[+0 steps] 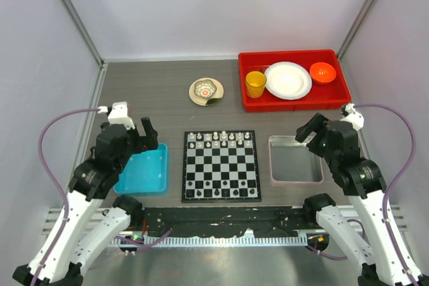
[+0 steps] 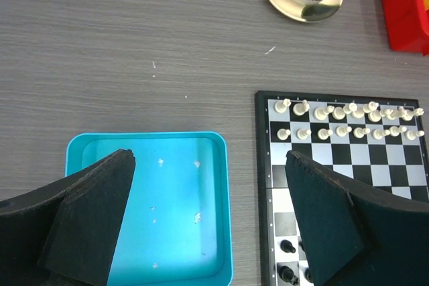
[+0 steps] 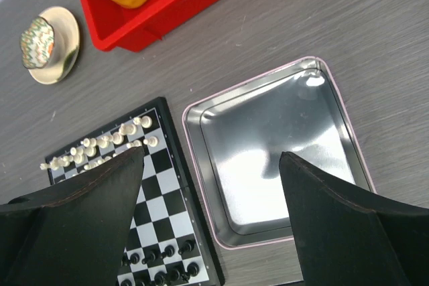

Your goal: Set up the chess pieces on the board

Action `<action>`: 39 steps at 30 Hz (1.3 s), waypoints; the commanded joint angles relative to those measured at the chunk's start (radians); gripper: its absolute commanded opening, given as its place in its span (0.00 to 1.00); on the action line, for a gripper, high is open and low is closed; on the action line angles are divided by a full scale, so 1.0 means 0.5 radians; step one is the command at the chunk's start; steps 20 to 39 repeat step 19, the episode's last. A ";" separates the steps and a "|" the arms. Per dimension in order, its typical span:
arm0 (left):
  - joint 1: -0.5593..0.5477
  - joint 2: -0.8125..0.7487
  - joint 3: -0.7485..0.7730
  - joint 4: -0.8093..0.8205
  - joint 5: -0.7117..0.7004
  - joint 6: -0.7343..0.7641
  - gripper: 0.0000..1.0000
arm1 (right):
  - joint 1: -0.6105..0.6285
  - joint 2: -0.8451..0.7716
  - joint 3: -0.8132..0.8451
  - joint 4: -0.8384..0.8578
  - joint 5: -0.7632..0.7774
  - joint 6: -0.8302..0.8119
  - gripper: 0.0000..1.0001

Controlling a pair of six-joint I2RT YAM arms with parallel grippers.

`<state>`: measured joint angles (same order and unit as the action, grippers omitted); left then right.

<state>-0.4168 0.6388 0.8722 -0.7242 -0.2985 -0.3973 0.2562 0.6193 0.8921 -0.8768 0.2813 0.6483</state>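
The board (image 1: 221,165) lies at the table's centre. Cream chess pieces (image 1: 220,140) stand in its two far rows and black pieces (image 1: 221,191) in its near rows. My left gripper (image 1: 142,136) is open and empty above the blue bin (image 1: 151,177), left of the board. In the left wrist view the gripper (image 2: 209,159) hovers over the bin (image 2: 167,159), with the board (image 2: 348,162) and cream pieces (image 2: 348,120) to the right. My right gripper (image 1: 309,132) is open and empty above the grey tray (image 1: 295,177). In the right wrist view it (image 3: 211,156) sits over the tray's left rim (image 3: 194,145), beside the board (image 3: 159,185).
A red tray (image 1: 295,102) at the back right holds a yellow cup (image 1: 255,84), a white plate (image 1: 288,80) and an orange bowl (image 1: 322,72). A saucer with a small patterned bowl (image 1: 206,90) stands behind the board. The blue bin holds only tiny pale specks.
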 commanded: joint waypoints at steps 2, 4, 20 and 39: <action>0.008 -0.259 -0.060 0.074 -0.151 -0.003 1.00 | -0.009 -0.146 -0.017 0.005 0.192 0.087 0.90; 0.005 -0.296 -0.072 0.077 -0.155 -0.012 1.00 | -0.009 -0.153 -0.041 -0.029 0.235 0.117 0.91; 0.008 -0.216 -0.039 0.053 -0.164 -0.015 1.00 | -0.009 -0.211 -0.054 -0.063 0.232 0.191 0.94; 0.008 -0.216 -0.039 0.053 -0.164 -0.015 1.00 | -0.009 -0.211 -0.054 -0.063 0.232 0.191 0.94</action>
